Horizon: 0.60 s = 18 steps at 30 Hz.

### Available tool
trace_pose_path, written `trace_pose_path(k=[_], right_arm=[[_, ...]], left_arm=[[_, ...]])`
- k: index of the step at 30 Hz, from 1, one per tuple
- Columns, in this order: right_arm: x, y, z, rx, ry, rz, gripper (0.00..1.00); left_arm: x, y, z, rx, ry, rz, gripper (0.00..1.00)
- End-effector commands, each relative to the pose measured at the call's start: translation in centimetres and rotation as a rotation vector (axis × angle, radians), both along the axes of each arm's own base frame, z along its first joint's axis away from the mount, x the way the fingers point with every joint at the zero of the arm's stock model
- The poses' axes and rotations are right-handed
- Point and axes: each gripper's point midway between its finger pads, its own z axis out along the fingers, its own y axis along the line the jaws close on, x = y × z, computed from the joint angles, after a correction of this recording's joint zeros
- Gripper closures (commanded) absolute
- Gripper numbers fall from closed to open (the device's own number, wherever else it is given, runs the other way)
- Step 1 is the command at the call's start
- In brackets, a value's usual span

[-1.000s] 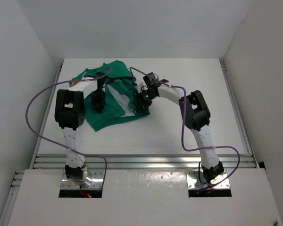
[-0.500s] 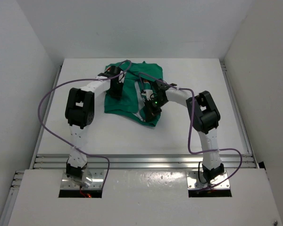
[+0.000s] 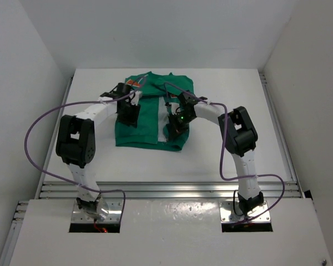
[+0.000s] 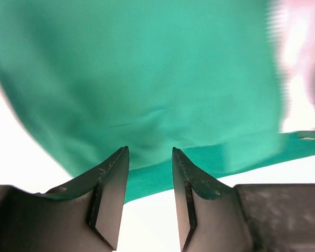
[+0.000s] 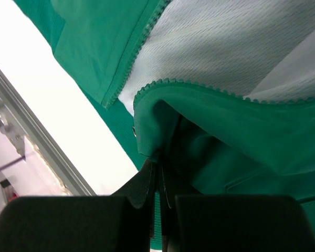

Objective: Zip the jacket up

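Observation:
The green jacket (image 3: pixel 147 124) lies on the white table, partly spread, with a strip of pale lining (image 3: pixel 160 119) showing down its open front. My left gripper (image 3: pixel 126 114) hovers over the jacket's left half; in the left wrist view (image 4: pixel 149 152) its jaws stand apart and empty, with the green fabric (image 4: pixel 147 79) and its hem just beyond the tips. My right gripper (image 3: pixel 175 124) is at the right front edge. In the right wrist view (image 5: pixel 158 165) it is shut on a fold of the jacket (image 5: pixel 163 115), beside the zipper teeth (image 5: pixel 142 31) and mesh lining (image 5: pixel 226 42).
The white table (image 3: pixel 227 149) is walled on three sides. An aluminium rail (image 3: pixel 166 188) runs along its near edge. Purple cables (image 3: pixel 36 149) loop out from both arms. An orange patch (image 3: pixel 135 83) shows at the jacket's far edge.
The jacket has been pulled from the back left toward the middle and spread flatter. My left gripper moved right with it, then back toward the near left. The right gripper stayed clamped on the front edge.

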Motion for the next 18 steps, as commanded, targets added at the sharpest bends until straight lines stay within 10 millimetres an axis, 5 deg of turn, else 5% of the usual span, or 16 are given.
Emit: trace_pose_path(k=[1,5,12,18], right_arm=[[1.7,0.8,0.7,0.040,-0.027,-0.042,1.00],[2.2,0.6,0.7,0.053,0.001,-0.115,1.00],[2.8,-0.7,0.5,0.073,0.093,-0.264,1.00],[2.5,-1.2,0.5,0.089,0.116,-0.277,1.00]], left_arm=[[0.0,-5.8,3.5,-0.028,-0.105,-0.088,0.56],[-0.8,-8.1,2.9,0.017,-0.122,-0.067,0.53],[-2.8,-9.6,1.0,0.059,-0.076,-0.019,0.27],[-4.3,-10.4,-0.5,0.098,-0.043,0.010,0.27]])
